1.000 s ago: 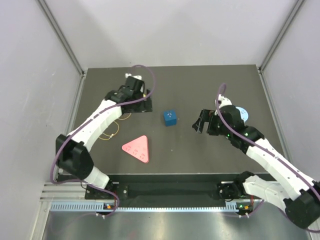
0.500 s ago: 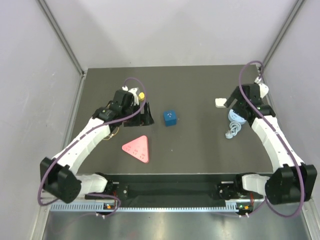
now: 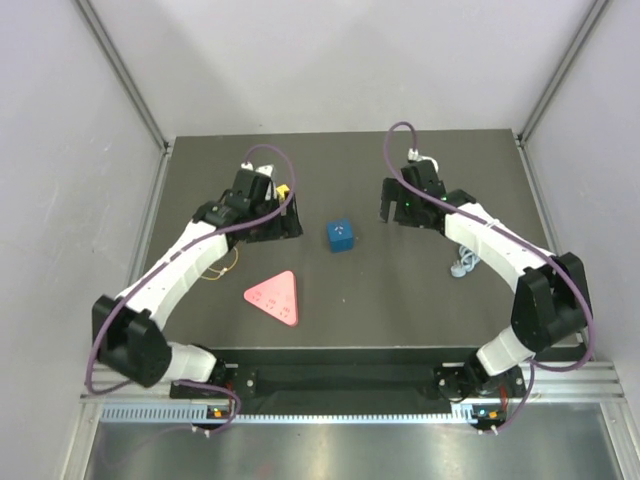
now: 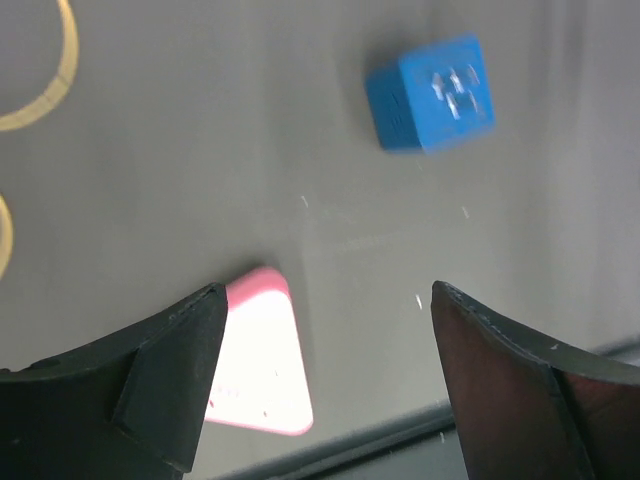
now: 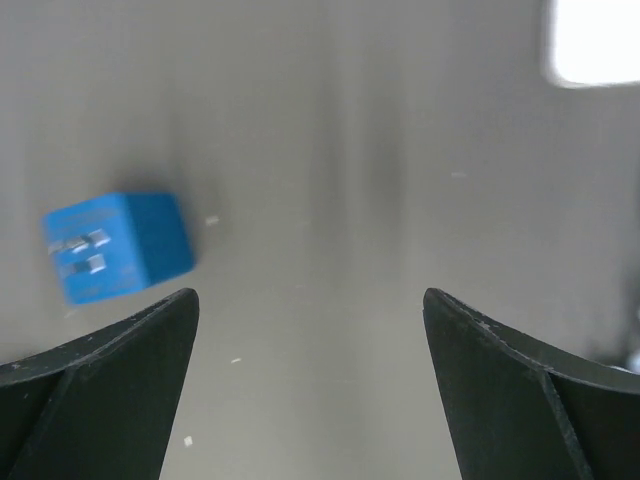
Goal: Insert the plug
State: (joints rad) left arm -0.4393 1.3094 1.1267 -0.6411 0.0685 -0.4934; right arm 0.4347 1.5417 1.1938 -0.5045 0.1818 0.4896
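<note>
Top external view: the plug (image 3: 341,236), a blue cube with metal prongs on its upper face, lies on the table (image 3: 400,310) between my two grippers and touches neither. My left arm folds at a low elbow well to the plug's left, and its forearm climbs toward the plug. This puts the left gripper (image 3: 283,222) just left of the plug, fingers pointing at the table. My right arm bends at an elbow far to the plug's right, and its forearm slants back, so the right gripper (image 3: 393,205) hangs right of the plug and slightly beyond it.

Left wrist view: the left gripper's (image 4: 320,300) jaws stand apart and empty. The plug (image 4: 432,95) is ahead of the fingertips, with the pink triangle (image 4: 258,365) nearer the fingers and a yellow ring (image 4: 70,45) far off to one side.

Right wrist view: the right gripper's (image 5: 310,300) jaws are likewise spread, holding nothing. The plug (image 5: 115,247) sits outside one finger, blurred.

A grey cable (image 3: 465,262) lies coiled well right of the plug.
</note>
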